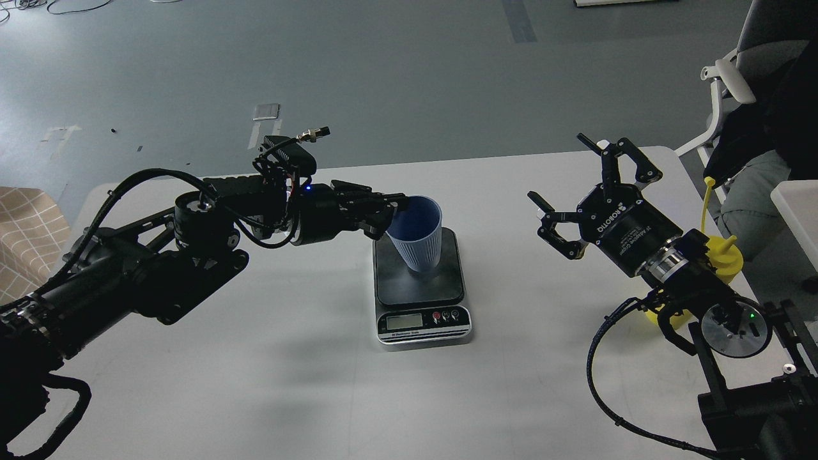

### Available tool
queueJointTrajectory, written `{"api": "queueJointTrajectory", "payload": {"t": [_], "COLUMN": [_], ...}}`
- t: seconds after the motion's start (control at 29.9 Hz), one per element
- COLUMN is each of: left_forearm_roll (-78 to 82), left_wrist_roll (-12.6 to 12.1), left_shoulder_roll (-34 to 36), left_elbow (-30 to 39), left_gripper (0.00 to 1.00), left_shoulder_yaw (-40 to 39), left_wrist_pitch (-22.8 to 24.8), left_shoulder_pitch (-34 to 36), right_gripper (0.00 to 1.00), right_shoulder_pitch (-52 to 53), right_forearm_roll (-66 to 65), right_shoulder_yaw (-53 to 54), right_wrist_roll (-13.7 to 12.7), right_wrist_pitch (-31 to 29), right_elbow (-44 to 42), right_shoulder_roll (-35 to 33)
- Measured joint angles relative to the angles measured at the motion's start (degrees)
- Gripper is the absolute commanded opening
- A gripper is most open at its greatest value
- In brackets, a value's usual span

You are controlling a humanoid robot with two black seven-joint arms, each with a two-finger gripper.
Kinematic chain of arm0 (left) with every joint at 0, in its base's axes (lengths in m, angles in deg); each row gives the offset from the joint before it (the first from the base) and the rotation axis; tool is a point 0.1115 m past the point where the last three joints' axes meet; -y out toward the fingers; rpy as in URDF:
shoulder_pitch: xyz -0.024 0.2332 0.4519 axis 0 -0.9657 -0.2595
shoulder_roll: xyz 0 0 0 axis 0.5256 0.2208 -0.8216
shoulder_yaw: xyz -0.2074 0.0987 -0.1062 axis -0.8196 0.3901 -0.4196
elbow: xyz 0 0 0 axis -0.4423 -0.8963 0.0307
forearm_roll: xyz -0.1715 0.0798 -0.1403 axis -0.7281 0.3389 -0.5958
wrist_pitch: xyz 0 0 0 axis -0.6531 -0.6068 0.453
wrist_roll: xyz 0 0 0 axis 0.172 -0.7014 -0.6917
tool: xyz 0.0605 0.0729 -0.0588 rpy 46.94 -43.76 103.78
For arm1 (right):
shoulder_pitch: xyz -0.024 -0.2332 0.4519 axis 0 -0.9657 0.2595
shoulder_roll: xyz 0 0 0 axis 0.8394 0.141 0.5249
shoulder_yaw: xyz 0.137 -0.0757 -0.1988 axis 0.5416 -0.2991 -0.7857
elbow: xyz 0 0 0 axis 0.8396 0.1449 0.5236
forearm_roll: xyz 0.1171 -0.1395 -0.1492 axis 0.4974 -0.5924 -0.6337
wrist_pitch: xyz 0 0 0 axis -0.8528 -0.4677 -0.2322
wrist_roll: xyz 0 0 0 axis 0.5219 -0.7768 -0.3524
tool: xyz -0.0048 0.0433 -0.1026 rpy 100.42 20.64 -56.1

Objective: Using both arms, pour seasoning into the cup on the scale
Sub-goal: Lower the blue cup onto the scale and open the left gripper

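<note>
My left gripper [391, 216] has its jaws clenched on the rim of the light-blue ribbed plastic cup [416, 236], which stands tilted on the dark platform of the small silver-fronted scale [422, 289] on the white counter [287, 358]. My right gripper [578, 191] hangs released, jaws wide apart, grasping nothing. The yellow squeeze bottle [725, 252] stands behind my right arm, partly hidden.

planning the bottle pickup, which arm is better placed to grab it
Right. The bottle stands at the table's right edge, just behind the right arm, whose end effector is open and empty. The left end effector is at the cup.
</note>
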Motion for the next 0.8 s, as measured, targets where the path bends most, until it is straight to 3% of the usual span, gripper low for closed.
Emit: {"api": "queueJointTrajectory", "payload": {"t": [0.2,0.8], "left_forearm_roll": [0.1,0.3], "left_wrist_roll": [0.0,0.0], "left_shoulder_roll": [-1.2,-1.2], "left_elbow": [-2.7,-2.1], "left_gripper": [0.00,0.00], "left_shoulder_yaw": [0.0,1.6], "left_wrist_pitch": [0.0,0.0], "left_shoulder_pitch": [0.1,0.7], "right_gripper": [1.00,1.00], "right_shoulder_pitch": [0.0,-0.2], "right_forearm_roll": [0.0,0.0], "right_shoulder_yaw": [0.0,0.0], "right_wrist_roll": [0.0,0.0], "right_wrist_pitch": [0.0,-0.1], "right_elbow": [0.0,-0.2], "right_shoulder_roll": [0.0,0.0]}}
